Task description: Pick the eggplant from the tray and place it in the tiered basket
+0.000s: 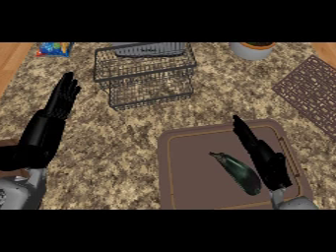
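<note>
Black and straight-fingered, the right hand (261, 155) lies open above the brown rectangular tray (192, 184), holding nothing, just beside the dark glossy eggplant (240, 174) resting on the tray at its 9 o'clock. The left hand (48, 123) rests open at the left. The wire tiered basket (145, 74) stands at 11 o'clock on the speckled granite counter (112, 162).

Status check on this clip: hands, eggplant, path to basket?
Both hands open: right hand beside eggplant, left hand resting. Eggplant on tray. Tiered basket unobstructed.
</note>
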